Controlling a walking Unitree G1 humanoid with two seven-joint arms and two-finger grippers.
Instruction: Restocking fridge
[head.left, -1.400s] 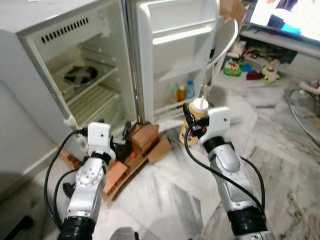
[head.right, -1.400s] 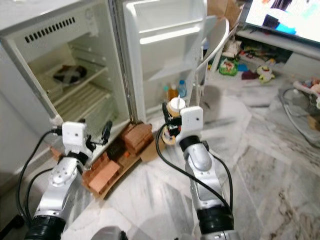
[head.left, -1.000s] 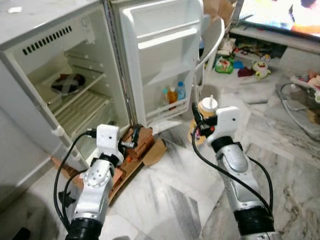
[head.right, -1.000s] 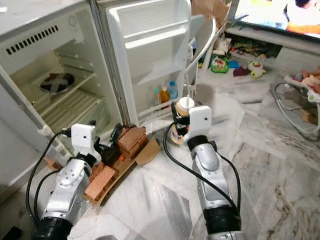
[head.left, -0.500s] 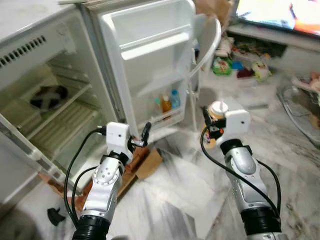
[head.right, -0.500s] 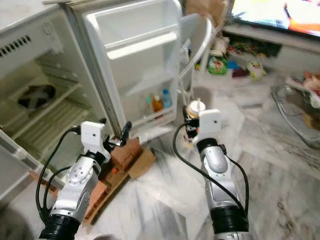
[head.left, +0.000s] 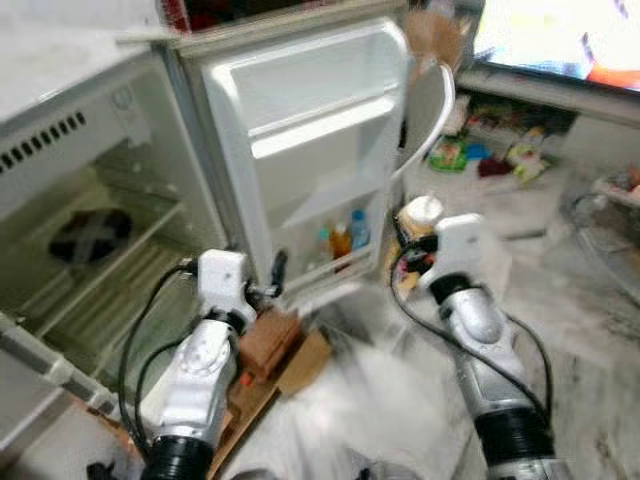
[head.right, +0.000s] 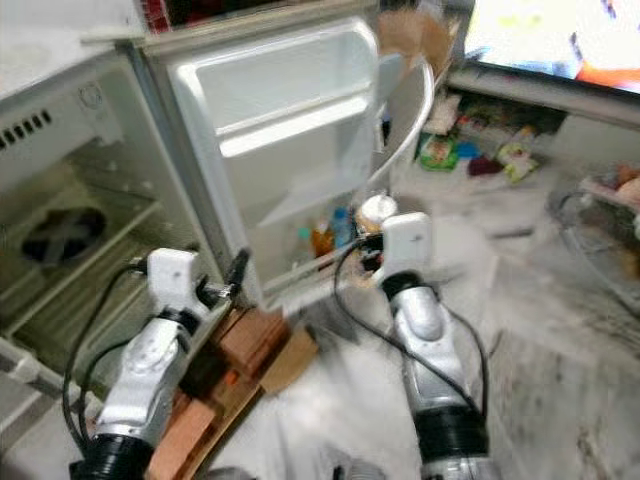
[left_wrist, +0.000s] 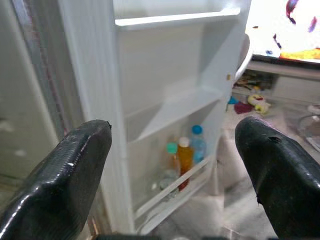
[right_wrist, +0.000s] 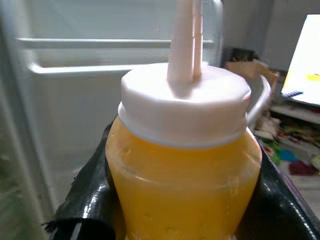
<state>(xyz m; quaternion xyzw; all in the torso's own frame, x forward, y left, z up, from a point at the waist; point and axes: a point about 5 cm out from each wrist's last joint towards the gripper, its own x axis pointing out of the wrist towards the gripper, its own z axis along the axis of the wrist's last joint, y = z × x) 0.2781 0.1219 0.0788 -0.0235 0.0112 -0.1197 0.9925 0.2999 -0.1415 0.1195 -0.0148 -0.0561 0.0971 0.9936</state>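
Right gripper (head.left: 408, 252): my fingers pinch the yellow sauce bottle (right_wrist: 184, 170), upright, white cap on top.
Left gripper (left_wrist: 172, 165): fingers spread, nothing between them.
Fridge door (head.left: 310, 130): open, ahead of both grippers.
Door shelf bottles (left_wrist: 184, 154): beyond my left fingers, low in door.

A pale marble floor (head.left: 590, 330) was seen across the room. A bright screen (head.left: 560, 40) was lit at the back, above a low shelf (head.left: 520, 150) of toys and clutter. Red bricks (head.right: 255, 340) and cardboard (head.left: 305, 362) were laid on the floor.
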